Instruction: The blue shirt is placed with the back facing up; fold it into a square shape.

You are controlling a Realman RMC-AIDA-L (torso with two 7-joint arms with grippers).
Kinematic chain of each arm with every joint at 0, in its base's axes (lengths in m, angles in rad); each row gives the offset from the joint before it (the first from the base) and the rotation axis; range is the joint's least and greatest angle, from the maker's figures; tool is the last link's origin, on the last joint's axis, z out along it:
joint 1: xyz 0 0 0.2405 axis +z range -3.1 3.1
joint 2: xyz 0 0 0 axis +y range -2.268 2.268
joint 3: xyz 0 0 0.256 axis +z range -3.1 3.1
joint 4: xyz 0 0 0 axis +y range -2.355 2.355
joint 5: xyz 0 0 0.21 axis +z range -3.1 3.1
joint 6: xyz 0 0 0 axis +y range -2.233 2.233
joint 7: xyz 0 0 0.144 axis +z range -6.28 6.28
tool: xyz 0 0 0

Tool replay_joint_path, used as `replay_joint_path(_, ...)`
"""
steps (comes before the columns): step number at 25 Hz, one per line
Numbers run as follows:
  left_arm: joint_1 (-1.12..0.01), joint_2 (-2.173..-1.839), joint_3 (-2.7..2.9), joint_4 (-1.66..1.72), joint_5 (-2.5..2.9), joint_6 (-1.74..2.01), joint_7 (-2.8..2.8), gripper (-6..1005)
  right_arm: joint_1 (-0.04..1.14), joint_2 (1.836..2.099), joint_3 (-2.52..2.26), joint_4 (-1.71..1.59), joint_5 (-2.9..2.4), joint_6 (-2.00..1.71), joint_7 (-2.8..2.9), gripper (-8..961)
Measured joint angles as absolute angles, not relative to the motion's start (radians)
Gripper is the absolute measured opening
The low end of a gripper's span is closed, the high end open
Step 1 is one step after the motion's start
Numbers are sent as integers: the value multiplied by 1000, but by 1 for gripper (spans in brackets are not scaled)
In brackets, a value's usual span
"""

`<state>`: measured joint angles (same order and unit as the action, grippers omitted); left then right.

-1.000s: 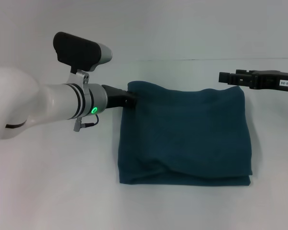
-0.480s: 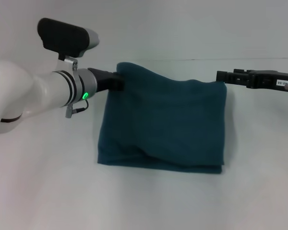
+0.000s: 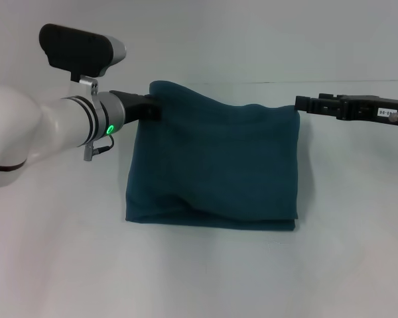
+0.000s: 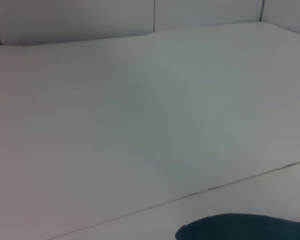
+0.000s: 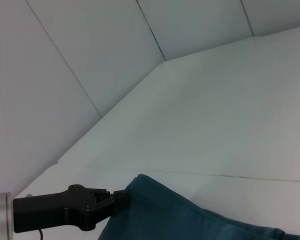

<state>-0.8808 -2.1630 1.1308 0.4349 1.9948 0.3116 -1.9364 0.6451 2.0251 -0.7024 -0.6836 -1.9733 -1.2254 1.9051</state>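
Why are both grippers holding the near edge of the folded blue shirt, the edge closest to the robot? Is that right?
Not quite. The left gripper and right gripper are at the far corners of the shirt, not the near edge. The head view shows the near edge lying on the table with no gripper near it. The shirt is blue and folded, as you said.

I look down on a plain white table (image 3: 205, 278); at twelve o'clock rises a pale panelled wall (image 5: 90, 50), its seams thin and dark.

Robot lab, bare white table (image 3: 205, 278), white panel walls (image 5: 90, 60)
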Motion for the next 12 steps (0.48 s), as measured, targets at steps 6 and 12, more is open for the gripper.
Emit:
replay_joint_path(6, -862, -2163, 1126, 447, 1996, 309, -1938, 44, 650, 2025, -705, -682, -1972, -1224, 1905, 818)
replay_joint_path(12, -825, -2169, 1138, 505, 1996, 340, -1933, 50, 655, 2023, -705, -675, -1973, -1224, 1904, 818)
